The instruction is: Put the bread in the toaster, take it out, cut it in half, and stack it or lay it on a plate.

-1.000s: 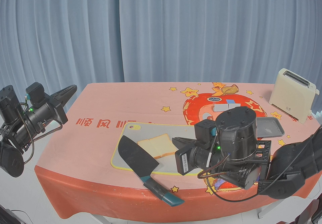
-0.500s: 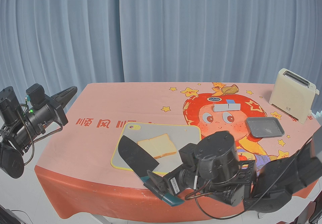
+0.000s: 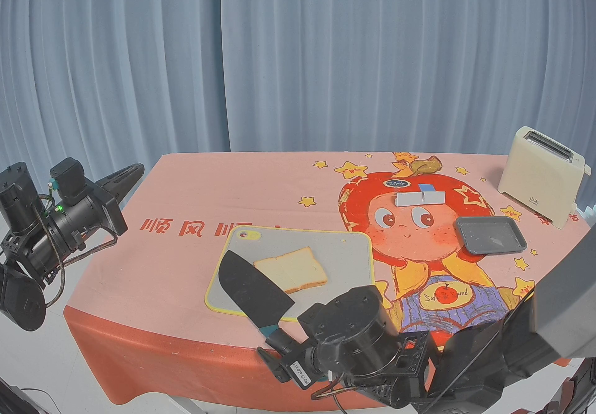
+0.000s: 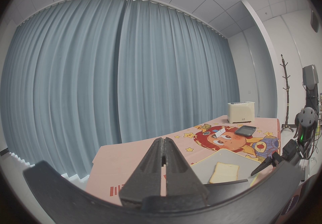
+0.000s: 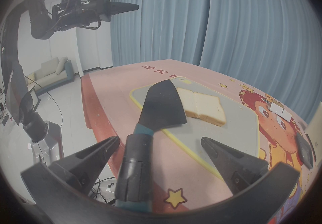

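Right gripper [image 5: 159,140] hung at the table's near edge with its fingers spread wide. The knife [image 3: 254,292] handle lay in the gap between them, nearer one finger than the other, and nothing was clamped; whether that finger touched the handle could not be told. The knife's dark broad blade rested flat on the near left part of the cutting board [image 3: 343,247], and its handle stuck out past the table's near edge.

The bread [image 3: 290,270] lay on the cutting board just beyond the blade, in two pieces side by side and touching along a straight seam. The board was grey with a yellow rim and sat near the middle of the table's near edge.

The plate [image 3: 490,234], a shallow grey rectangular tray, lay well apart from the board toward the right edge. The cream toaster [image 3: 541,176] stood upright at the far right corner, its slot facing up. Between the board and the far edge, small white and blue blocks [image 3: 420,196] rested on the printed cartoon face.

The left gripper [image 4: 163,140] was held in the air off the left edge of the table [image 3: 217,185], its fingers pressed together with nothing between them. A blue-grey curtain [image 3: 310,43] hung behind the far edge.
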Robot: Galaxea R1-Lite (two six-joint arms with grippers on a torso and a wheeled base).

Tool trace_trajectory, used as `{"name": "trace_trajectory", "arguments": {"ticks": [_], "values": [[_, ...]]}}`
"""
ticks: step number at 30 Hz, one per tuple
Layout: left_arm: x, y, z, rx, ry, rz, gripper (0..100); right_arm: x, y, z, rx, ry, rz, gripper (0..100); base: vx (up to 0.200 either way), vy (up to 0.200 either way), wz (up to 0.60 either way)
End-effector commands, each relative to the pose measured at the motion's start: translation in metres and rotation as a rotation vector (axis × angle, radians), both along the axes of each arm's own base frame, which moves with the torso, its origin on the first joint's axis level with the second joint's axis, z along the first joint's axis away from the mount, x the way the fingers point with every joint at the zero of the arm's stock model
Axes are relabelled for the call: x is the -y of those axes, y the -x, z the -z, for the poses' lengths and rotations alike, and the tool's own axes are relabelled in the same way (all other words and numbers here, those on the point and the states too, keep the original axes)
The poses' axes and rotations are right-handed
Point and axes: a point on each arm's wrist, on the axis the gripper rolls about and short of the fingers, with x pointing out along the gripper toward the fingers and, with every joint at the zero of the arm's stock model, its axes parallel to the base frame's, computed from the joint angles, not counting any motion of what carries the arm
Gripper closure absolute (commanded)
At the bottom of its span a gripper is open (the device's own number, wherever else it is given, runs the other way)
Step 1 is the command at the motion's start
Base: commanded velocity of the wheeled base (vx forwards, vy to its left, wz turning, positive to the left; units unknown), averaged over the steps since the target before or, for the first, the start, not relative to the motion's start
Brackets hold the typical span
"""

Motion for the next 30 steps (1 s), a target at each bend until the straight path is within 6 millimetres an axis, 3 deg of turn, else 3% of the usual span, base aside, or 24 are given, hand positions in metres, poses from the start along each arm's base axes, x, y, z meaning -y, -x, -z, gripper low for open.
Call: {"name": "trace_trajectory", "arguments": {"ticks": [1, 10, 11, 23, 30], "values": [[0.000, -0.001, 0.001, -0.005, 0.000, 0.000, 100, -0.001, 0.001, 0.003, -0.001, 0.011, -0.001, 0, 0.000, 0.000, 0.00], [0.000, -0.001, 0.001, -0.006, 0.000, 0.000, 100, 0.000, 0.003, 0.005, 0.004, 0.025, -0.003, 0, 0.000, 0.000, 0.00], [0.000, -0.001, 0.001, -0.005, 0.000, 0.002, 100, 0.000, 0.003, 0.006, 0.002, 0.028, -0.003, 100, 0.000, 0.000, 0.00], [0.000, -0.001, 0.000, -0.002, 0.007, 0.001, 100, -0.001, 0.003, -0.001, 0.012, -0.008, 0.000, 100, 0.000, 0.000, 0.00], [0.002, 0.000, -0.003, -0.010, 0.041, 0.013, 100, 0.003, 0.001, -0.042, 0.040, -0.165, 0.024, 100, 0.000, 0.000, 0.00]]}}
